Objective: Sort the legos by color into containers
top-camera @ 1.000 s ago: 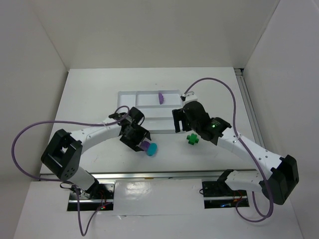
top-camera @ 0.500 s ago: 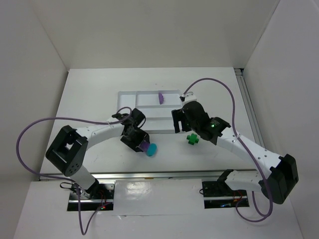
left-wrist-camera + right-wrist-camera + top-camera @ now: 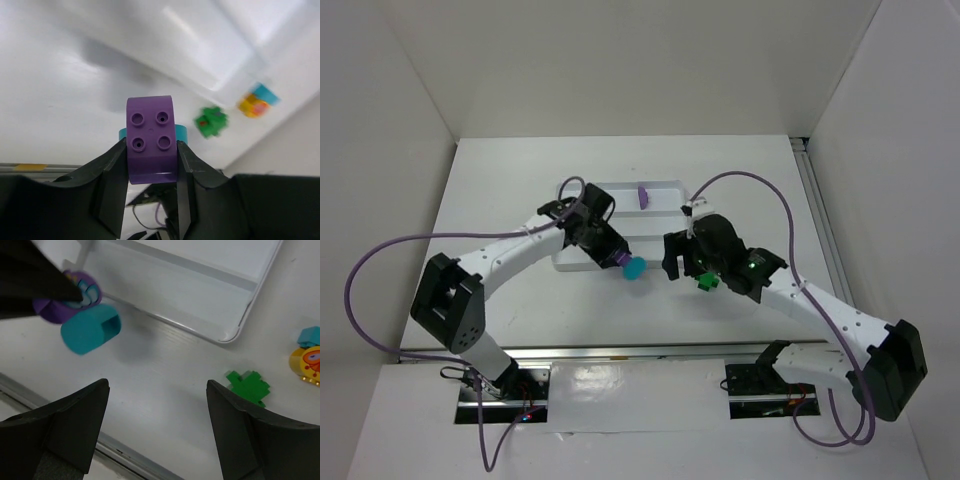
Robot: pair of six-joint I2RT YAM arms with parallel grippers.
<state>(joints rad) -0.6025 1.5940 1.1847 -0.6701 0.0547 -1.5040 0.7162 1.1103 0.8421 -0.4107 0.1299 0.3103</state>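
A purple lego (image 3: 151,135) joined to a teal piece (image 3: 635,268) is clamped in the left pincer (image 3: 616,257), held above the table (image 3: 500,200) at the tray's (image 3: 665,189) near edge. Another purple lego (image 3: 642,196) lies in the tray's far section. A green lego (image 3: 248,386) sits on the table to the right, below the right pincer (image 3: 157,387), whose fingers are wide apart. A yellow-red piece (image 3: 306,360) and a cyan piece (image 3: 311,335) lie close together beyond the green lego.

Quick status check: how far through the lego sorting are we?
Done: one purple lego lies in the tray. In hand: the left gripper clamps a purple-and-cyan piece by the tray's near edge. Left: the green lego, near the open right gripper, and the yellow-and-red piece are on the table.
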